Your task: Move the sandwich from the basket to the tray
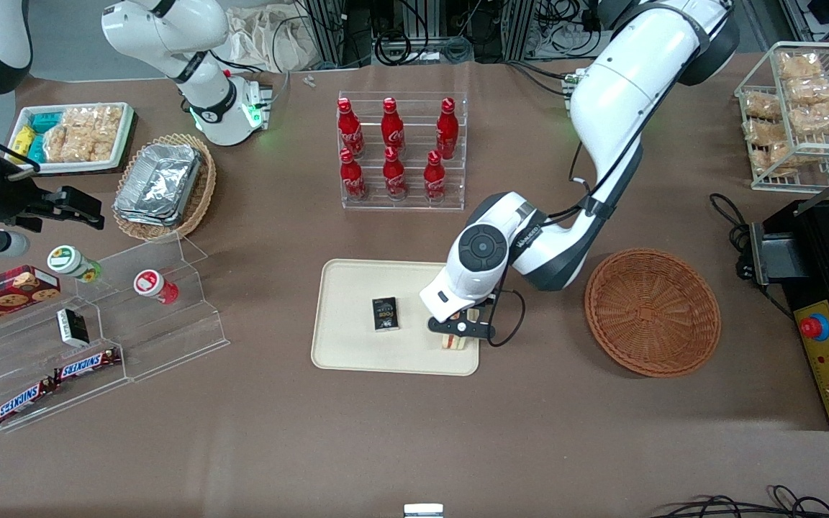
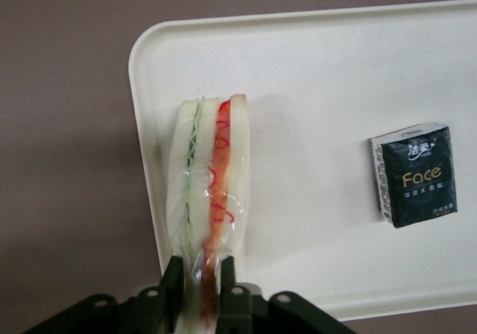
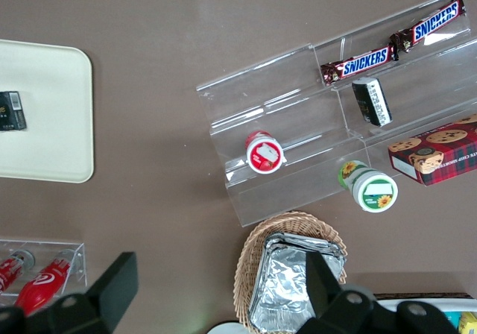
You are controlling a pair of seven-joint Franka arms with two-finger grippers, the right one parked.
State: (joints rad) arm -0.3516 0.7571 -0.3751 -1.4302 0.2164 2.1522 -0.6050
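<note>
The left arm's gripper (image 2: 200, 274) has its jaws clamped on the pale triangular sandwich (image 2: 209, 192), which stands on edge along the rim of the cream-beige rectangular tray (image 1: 346, 345), at the end nearest the round reddish-brown wicker basket (image 1: 652, 313). Bare tray separates it from the small black packet (image 2: 414, 174).

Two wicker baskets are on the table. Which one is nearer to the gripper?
The reddish-brown basket, beside the tray. It holds nothing, while the paler basket holds foil containers. The gripper grips the sandwich over the tray.
</note>
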